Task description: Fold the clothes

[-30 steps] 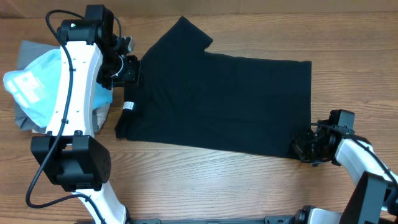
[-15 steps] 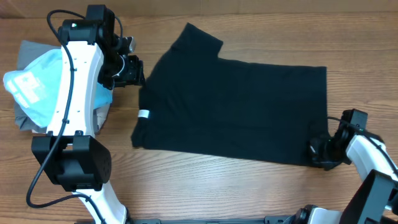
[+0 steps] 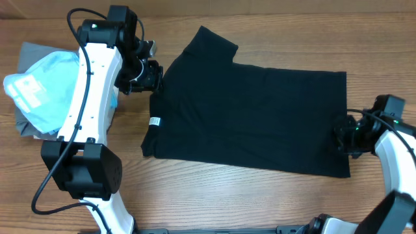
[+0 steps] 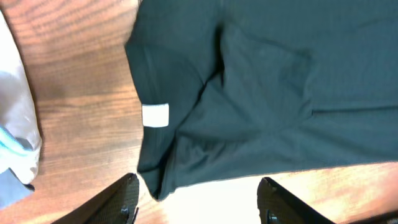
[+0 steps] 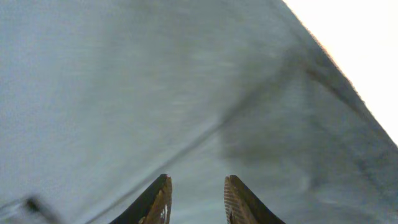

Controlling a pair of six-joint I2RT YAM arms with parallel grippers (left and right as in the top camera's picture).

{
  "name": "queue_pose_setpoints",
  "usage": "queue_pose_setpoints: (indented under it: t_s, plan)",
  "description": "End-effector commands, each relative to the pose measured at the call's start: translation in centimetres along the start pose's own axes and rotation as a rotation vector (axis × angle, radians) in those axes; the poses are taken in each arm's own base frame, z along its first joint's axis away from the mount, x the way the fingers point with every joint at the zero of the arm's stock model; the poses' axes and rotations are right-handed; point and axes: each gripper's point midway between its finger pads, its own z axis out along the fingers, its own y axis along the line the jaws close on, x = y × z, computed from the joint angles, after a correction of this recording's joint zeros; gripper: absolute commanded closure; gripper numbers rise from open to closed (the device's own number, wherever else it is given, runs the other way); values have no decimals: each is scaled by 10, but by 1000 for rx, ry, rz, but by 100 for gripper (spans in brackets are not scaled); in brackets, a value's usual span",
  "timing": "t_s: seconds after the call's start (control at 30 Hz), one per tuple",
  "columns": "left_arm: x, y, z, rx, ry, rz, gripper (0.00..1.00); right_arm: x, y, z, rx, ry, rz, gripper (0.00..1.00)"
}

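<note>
Our left hand [image 4: 198,200] hangs with its fingers wide apart and nothing between them. It is just above the neck end of the black T-shirt [image 3: 260,117], whose white tag [image 4: 155,116] lies right below it. Our right hand [image 3: 348,133] sits low at the opposite end, by the hem [image 3: 343,91]. Its fingers are parted only a little, and we see no cloth pinched between them.

Between the two hands the T-shirt lies flat on the desk [image 3: 260,201]. One sleeve [image 3: 209,40] sticks out on the far side. The near side is folded over on top, together with its sleeve.

We judge the folding under way: the near side is already folded over, and more folds remain to be made. Behind the left hand, away from the T-shirt, a light blue garment [image 3: 32,91] rests on grey garments [image 3: 29,55].
</note>
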Motion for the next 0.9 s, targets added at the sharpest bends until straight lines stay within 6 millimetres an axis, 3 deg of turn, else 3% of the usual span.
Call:
queue_pose_setpoints:
  t_s: [0.0,0.07,0.17,0.23,0.4,0.5,0.73,0.87]
  plan:
    - [16,-5,3,-24,69,-7,38,3,28,-21,-134,-1,-68,66]
    - [35,-5,13,-33,150,-46,48,7,27,-25,-131,2,-84,66]
    - [56,-3,38,-37,243,-68,81,12,25,-26,-123,17,-84,65]
    - [60,-7,62,-11,256,-68,94,13,24,-26,-120,21,-96,65]
    - [78,-7,115,-5,283,-45,96,14,23,-26,-116,23,-103,61]
    - [90,5,141,-53,287,-50,96,15,22,-26,-113,29,-103,60]
    - [86,52,173,-257,192,-21,96,16,22,-26,-111,33,-102,58]
    - [99,62,194,-281,174,-35,96,18,21,-25,-106,42,-98,58]
